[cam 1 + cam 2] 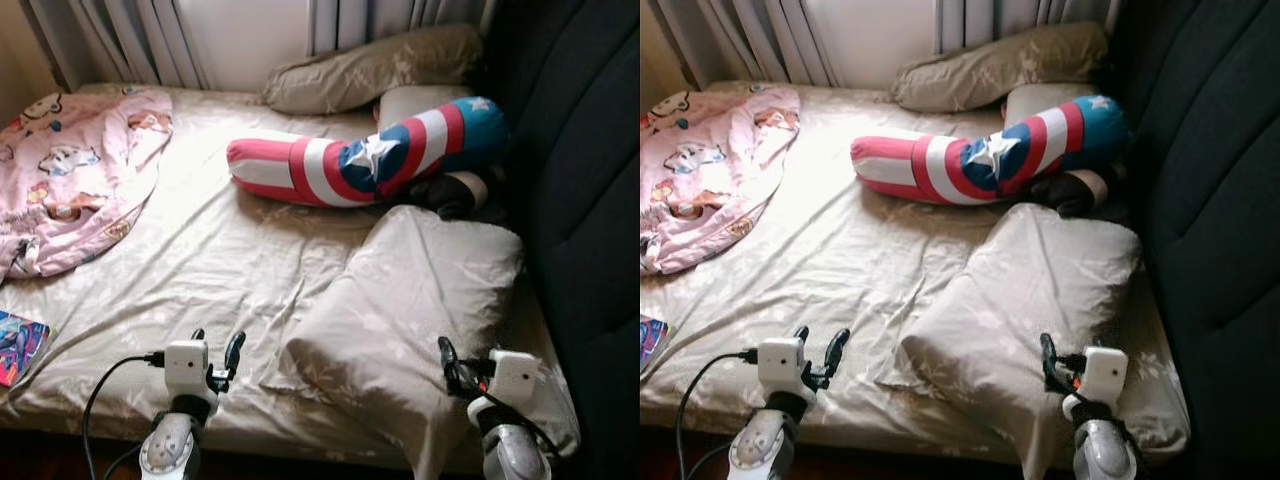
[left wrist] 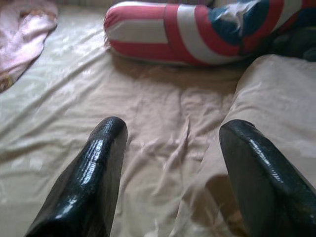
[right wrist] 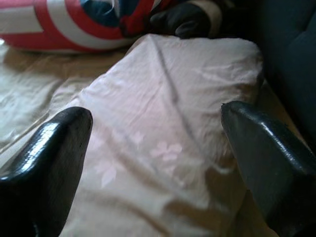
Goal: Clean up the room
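1. The bed [image 1: 200, 260] has a crumpled tan sheet and takes up most of the room in front of the robot.
2. The big tan pillow [image 1: 400, 300] lies crooked near the front edge, by the dark headboard [image 1: 590, 200].
3. The red, white and blue bolster [image 1: 370, 155] lies across the middle, and a pink blanket [image 1: 70, 170] sits bunched on the far left.
4. The right gripper [image 1: 458, 368] hangs over the pillow's near end, fingers spread wide, holding nothing.
5. The left gripper [image 1: 218, 350] waits beside the pillow, also wide and empty.
6. The pillow is soft, so a pinch may grab only cloth and let it slip off the bed.
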